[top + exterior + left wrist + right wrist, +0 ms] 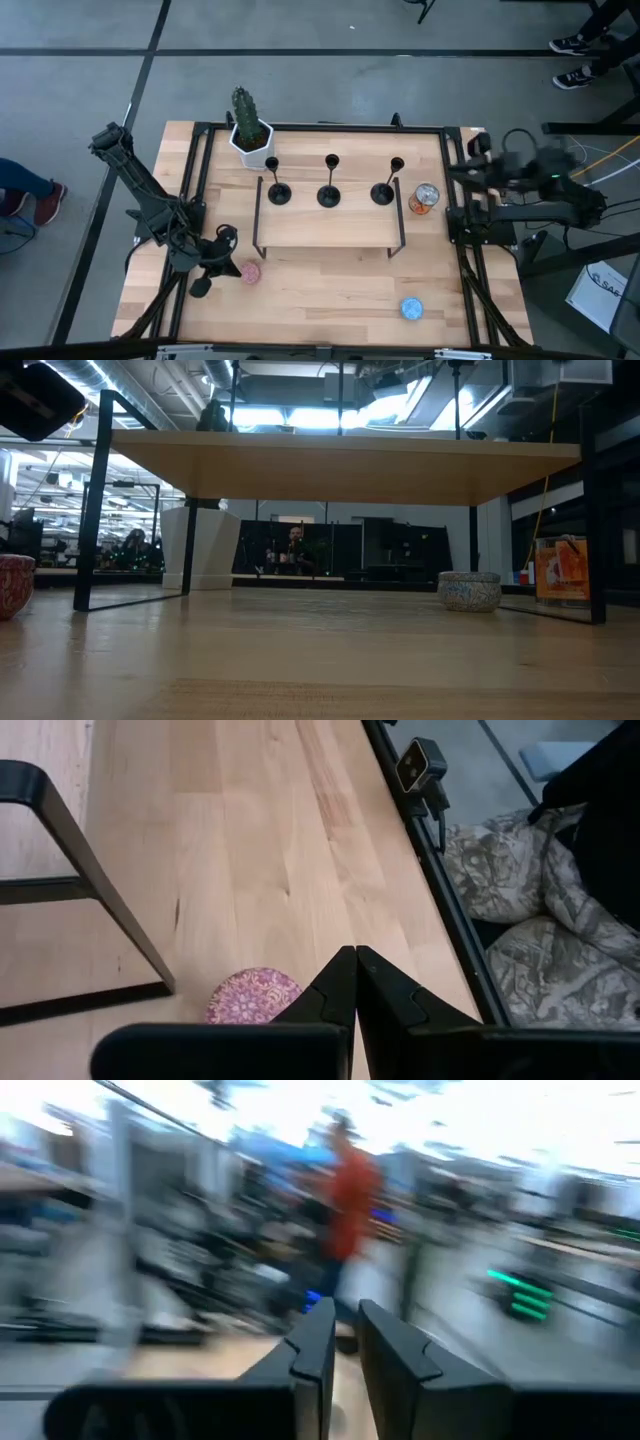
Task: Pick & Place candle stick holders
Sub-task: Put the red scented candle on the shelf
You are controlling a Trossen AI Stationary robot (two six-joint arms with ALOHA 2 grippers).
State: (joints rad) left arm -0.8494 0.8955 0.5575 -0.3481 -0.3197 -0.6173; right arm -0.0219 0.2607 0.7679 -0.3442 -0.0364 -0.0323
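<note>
From above, three candle stick holders (329, 186) stand in a row on a small wooden shelf (330, 232) in the middle of the table (320, 300). The left gripper (222, 238) sits near the left edge, fingers shut on nothing, just beside a pink tin (250, 271). The right gripper (478, 148) hangs by the right edge with a small gap between its fingers, holding nothing. The front of the table is mostly bare.

Down low, there is open room under the shelf.

From the left wrist, the pink tin lies near the shelf's leg.
</note>
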